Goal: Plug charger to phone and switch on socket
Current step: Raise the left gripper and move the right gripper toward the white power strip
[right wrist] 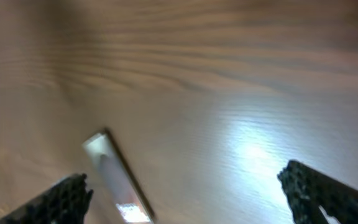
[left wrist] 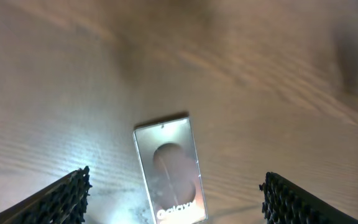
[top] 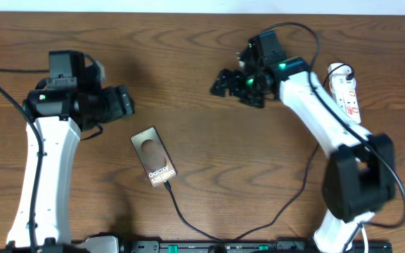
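The phone [top: 153, 156] lies flat on the wooden table, screen up, with white "Galaxy" lettering at its near end. The charger's thin black cable [top: 188, 223] runs from that end towards the front edge; its tip [top: 168, 185] meets the phone, and how far it sits in I cannot tell. The white socket strip [top: 346, 91] lies at the far right. My left gripper [top: 126, 102] hovers open beyond the phone, which shows between its fingers [left wrist: 64, 199] as the phone [left wrist: 169, 171]. My right gripper [top: 218, 83] is open over bare wood; the blurred phone [right wrist: 114, 177] is at lower left.
The right arm's white link [top: 315, 105] passes just left of the strip. The charger cable loops up along the right arm's base [top: 357, 183]. The left arm's base column [top: 44, 176] stands at the left. A black rail [top: 245, 246] runs along the front edge.
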You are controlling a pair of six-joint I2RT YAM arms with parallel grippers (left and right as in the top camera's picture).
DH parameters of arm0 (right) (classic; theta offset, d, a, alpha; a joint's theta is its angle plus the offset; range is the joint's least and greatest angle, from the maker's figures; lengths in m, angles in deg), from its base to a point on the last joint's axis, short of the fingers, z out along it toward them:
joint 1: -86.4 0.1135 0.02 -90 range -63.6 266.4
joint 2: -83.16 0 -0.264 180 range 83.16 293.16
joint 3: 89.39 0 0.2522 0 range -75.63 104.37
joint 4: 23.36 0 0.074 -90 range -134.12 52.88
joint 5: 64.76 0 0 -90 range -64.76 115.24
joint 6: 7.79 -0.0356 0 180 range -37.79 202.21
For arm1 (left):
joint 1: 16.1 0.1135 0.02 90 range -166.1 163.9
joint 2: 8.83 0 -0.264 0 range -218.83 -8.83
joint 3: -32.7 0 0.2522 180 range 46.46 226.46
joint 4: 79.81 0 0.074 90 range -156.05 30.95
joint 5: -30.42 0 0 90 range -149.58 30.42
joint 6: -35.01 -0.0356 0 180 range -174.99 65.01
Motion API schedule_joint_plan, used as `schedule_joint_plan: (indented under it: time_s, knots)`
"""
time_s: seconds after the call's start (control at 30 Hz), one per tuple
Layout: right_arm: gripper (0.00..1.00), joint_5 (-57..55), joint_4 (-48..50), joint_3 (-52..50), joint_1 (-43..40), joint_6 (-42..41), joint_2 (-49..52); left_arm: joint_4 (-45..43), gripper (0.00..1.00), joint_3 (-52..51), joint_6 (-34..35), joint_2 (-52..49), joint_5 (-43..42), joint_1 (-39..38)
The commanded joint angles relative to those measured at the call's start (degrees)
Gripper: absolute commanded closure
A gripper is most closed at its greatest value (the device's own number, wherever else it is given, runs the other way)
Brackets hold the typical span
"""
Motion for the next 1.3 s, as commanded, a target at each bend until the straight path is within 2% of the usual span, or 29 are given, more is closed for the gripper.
schedule_joint_plan:
  time_s: [0.0,0.13,0.23,0.37,0.53,0.7,0.9,1.03,1.17,1.27]
  knots:
    - [0.01,-17.0,-5.9,3.1,-1.7,0.5,-8.0,-0.2,0.13,4.8,-1.4,1.3,3.9,-5.7]
    - [0.01,-30.0,-10.6,4.3,-5.6,0.5,-15.5,-4.0,0.13,5.6,-1.4,1.4,4.4,-11.5]
    - [0.01,-36.2,-11.1,4.3,-10.9,0.5,-21.4,-6.3,0.13,5.6,-1.4,1.4,8.5,-16.0]
    - [0.01,-35.7,-12.7,4.3,-18.1,0.5,-27.1,-7.3,0.13,5.6,-1.4,1.3,14.0,-20.0]
    - [0.01,-34.8,-16.4,4.2,-20.2,0.5,-28.8,-7.3,0.13,5.5,-1.4,1.2,14.1,-20.3]
    - [0.01,-35.5,-15.9,4.0,-20.6,4.1,-26.1,-7.3,0.13,5.5,-1.4,1.2,14.1,-20.3]
    - [0.01,-17.0,-15.5,4.3,-29.0,13.7,-16.6,-7.3,0.13,5.5,-1.4,1.2,14.1,-20.3]
    - [0.01,-6.2,-18.3,9.1,-37.4,20.4,-8.6,-7.3,0.13,5.5,-1.4,1.2,14.1,-20.3]
    - [0.01,-4.5,-19.9,15.5,-43.1,27.3,-3.4,-7.3,0.13,5.5,-1.4,1.2,14.1,-20.3]
    - [0.01,-3.9,-16.7,16.1,-45.0,36.0,-1.5,-7.3,0.13,5.5,-1.4,1.2,14.1,-20.3]
